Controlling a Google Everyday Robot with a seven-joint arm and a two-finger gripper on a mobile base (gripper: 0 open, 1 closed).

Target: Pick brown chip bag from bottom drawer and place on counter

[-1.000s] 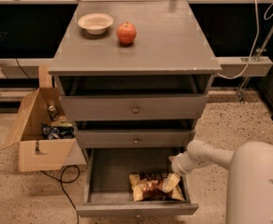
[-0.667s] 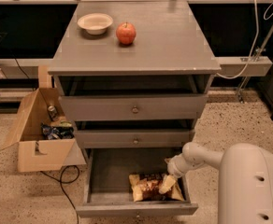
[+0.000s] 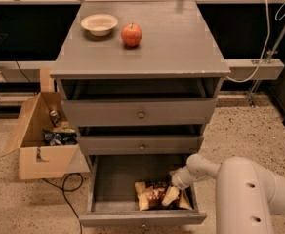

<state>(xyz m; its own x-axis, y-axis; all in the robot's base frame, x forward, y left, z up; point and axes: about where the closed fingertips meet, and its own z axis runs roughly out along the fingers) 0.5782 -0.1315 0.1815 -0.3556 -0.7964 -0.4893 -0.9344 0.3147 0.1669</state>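
The bottom drawer (image 3: 114, 179) is pulled open at the foot of the grey cabinet. The brown chip bag (image 3: 152, 195) lies on its floor at the front right, dark in the middle with tan-yellow ends. My gripper (image 3: 171, 195) reaches into the drawer from the right and sits on the bag's right end, touching it. The white arm (image 3: 250, 189) fills the lower right corner. The counter (image 3: 172, 38) is the cabinet's flat grey top.
A white bowl (image 3: 99, 24) and a red apple (image 3: 131, 34) stand on the counter's back left. Two shut drawers (image 3: 140, 114) are above the open one. An open cardboard box (image 3: 42, 140) with packets stands on the floor at the left, with a black cable beside it.
The arm has come lower and further into the drawer, and the gripper now rests on the bag's right end. The bag has not visibly moved.
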